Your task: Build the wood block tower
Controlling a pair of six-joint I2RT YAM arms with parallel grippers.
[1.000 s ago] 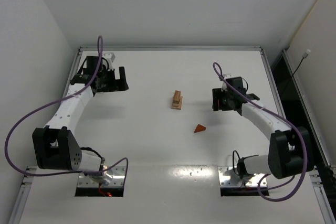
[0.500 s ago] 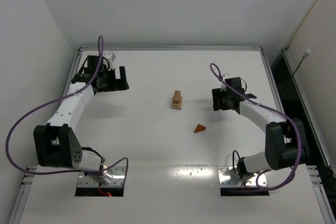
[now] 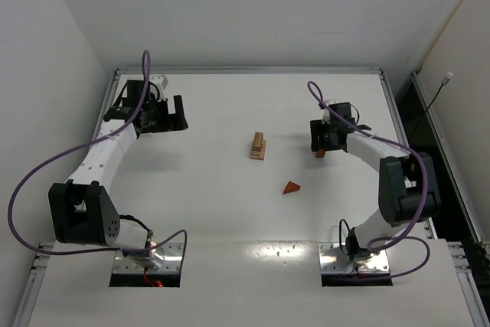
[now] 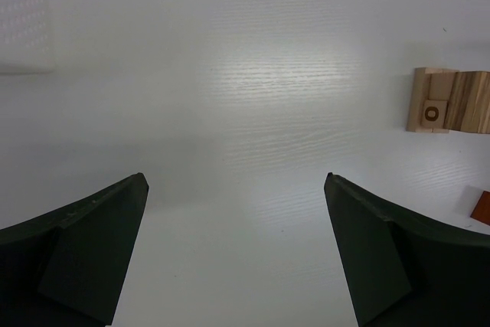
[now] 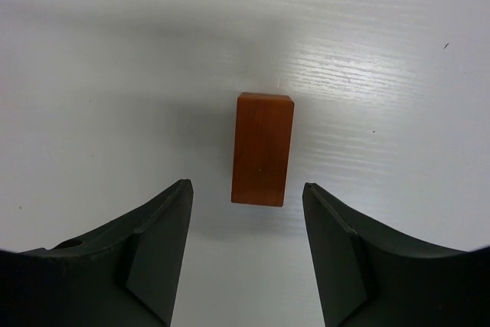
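Where it lies, the reddish-brown rectangular block (image 5: 262, 149) looks smooth.

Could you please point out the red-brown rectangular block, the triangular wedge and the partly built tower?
red-brown rectangular block (image 5: 262, 149): right wrist view, middle of its upper face.
triangular wedge (image 3: 291, 188): top external view, its centre.
tower (image 3: 258, 145): top external view, middle of the stack.

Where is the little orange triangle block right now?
In the top view, the triangle block lies loose on the table, right of centre, apart from the wood block tower and to its near right.
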